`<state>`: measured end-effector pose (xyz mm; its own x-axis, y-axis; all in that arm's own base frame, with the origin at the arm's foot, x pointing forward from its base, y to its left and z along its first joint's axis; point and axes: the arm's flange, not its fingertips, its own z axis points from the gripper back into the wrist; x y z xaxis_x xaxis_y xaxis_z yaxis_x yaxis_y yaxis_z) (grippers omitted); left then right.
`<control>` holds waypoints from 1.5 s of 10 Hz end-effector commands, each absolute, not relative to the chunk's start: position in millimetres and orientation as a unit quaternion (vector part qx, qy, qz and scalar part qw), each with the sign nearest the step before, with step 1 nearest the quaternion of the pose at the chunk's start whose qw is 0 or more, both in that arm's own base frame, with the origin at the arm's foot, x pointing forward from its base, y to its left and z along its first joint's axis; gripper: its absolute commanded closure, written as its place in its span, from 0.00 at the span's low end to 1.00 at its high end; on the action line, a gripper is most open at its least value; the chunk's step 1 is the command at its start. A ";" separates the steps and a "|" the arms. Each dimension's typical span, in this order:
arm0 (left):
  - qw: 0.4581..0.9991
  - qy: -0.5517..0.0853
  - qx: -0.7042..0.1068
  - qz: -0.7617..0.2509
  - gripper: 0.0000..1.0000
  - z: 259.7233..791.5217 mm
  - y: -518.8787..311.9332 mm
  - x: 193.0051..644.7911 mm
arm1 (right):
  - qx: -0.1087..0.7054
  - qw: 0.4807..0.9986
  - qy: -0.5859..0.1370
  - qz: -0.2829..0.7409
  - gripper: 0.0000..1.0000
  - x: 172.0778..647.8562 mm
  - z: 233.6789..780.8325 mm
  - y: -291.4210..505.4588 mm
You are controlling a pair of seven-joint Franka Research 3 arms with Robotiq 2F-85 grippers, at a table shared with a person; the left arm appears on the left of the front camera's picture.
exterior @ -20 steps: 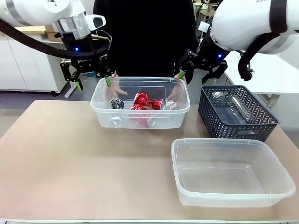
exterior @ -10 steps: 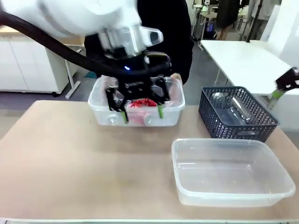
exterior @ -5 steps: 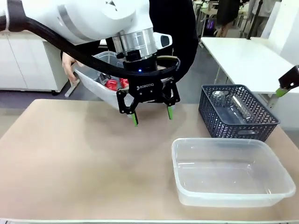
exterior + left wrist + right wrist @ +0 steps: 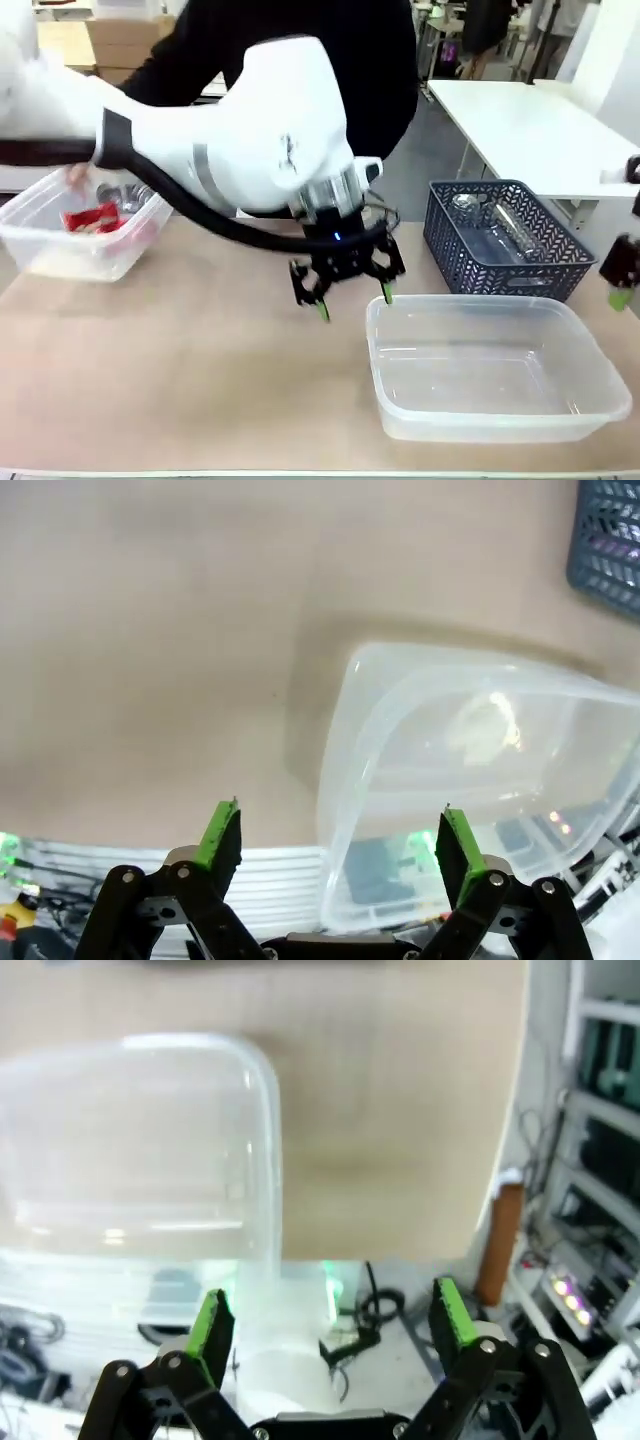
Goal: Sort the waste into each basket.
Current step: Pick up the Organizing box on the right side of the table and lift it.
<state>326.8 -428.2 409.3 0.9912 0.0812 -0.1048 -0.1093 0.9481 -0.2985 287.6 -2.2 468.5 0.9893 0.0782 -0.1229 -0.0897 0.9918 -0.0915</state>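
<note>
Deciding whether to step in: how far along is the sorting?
Done: red cans lie in the left tub. In hand: nothing; the left gripper, open, hovers by the near tub, and the right gripper is open. Left: the near tub holds nothing; clear bottles lie in the lattice basket.

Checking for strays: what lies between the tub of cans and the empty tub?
Front view: bare table, with the open left gripper hanging by the empty tub.
</note>
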 end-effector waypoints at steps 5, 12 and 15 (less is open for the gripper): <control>0.988 0.063 -0.142 0.021 0.00 386.2 -454.1 320.6 | -0.005 0.990 0.108 0.093 0.00 301.5 422.3 21.5; 0.992 0.073 -0.106 -0.004 0.00 360.0 -459.2 308.7 | -0.001 0.983 0.164 0.078 0.00 292.4 349.1 14.2; 0.991 0.076 -0.105 -0.009 0.47 358.9 -458.7 309.8 | -0.016 0.989 0.132 0.064 0.19 290.6 342.8 9.3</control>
<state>308.7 -458.1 359.5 0.9876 -0.0242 -0.1549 -0.0112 0.9746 -0.2237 331.9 16.1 372.3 0.9433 0.1210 -0.3091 -0.1252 0.9921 0.0062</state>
